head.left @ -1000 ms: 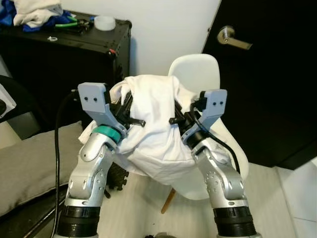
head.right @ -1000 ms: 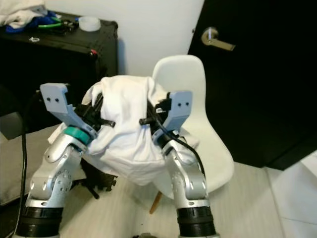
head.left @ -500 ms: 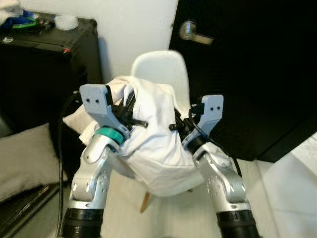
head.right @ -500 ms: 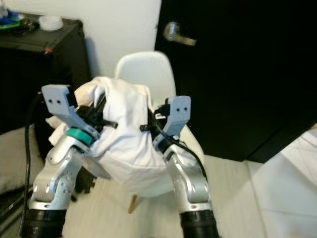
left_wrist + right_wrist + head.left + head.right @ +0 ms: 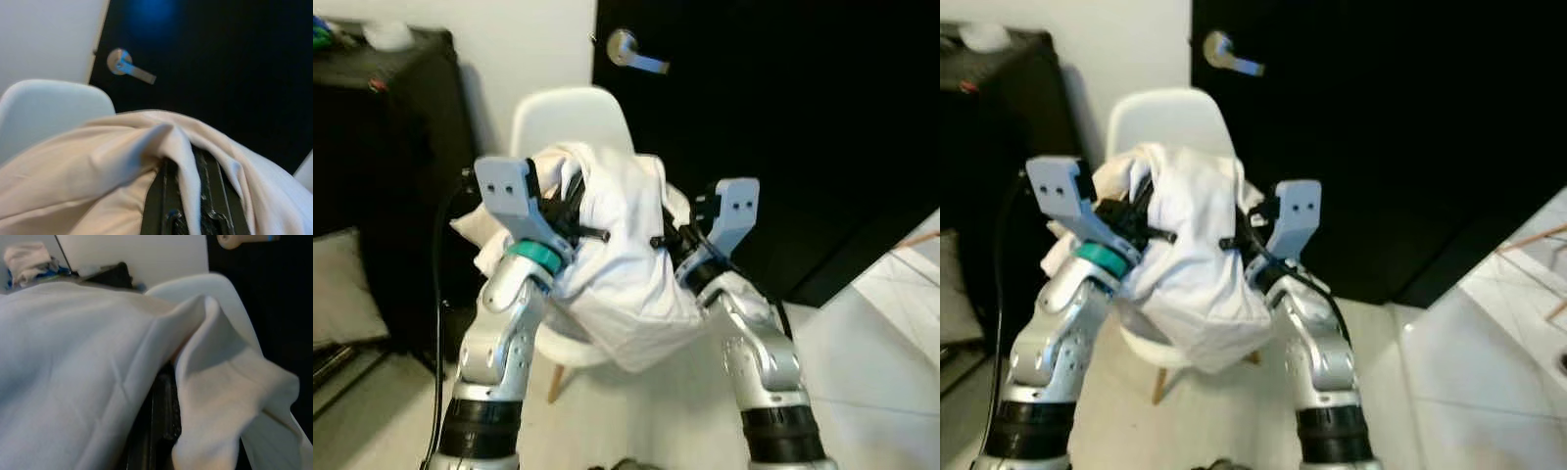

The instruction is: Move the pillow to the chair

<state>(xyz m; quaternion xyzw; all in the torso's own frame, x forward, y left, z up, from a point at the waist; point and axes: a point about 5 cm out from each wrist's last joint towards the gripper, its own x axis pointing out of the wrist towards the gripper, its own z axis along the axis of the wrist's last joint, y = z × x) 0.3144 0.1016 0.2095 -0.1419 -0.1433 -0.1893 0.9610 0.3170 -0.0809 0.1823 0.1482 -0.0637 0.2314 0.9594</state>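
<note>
White pillow (image 5: 612, 250) is hanging between both hands, just in front of the white chair (image 5: 570, 117) at 12 o'clock. The left hand (image 5: 570, 223) and right hand (image 5: 668, 243) are each pinching a bunch of its cover. I'd be keeping both grips tight and swinging it over the seat before lowering.

One pillow (image 5: 612, 245) (white), one chair (image 5: 568, 113)

view swung right | chair (image 5: 570, 113) nearer, seemingly | pillow (image 5: 617, 255) now overlaps seat
</note>
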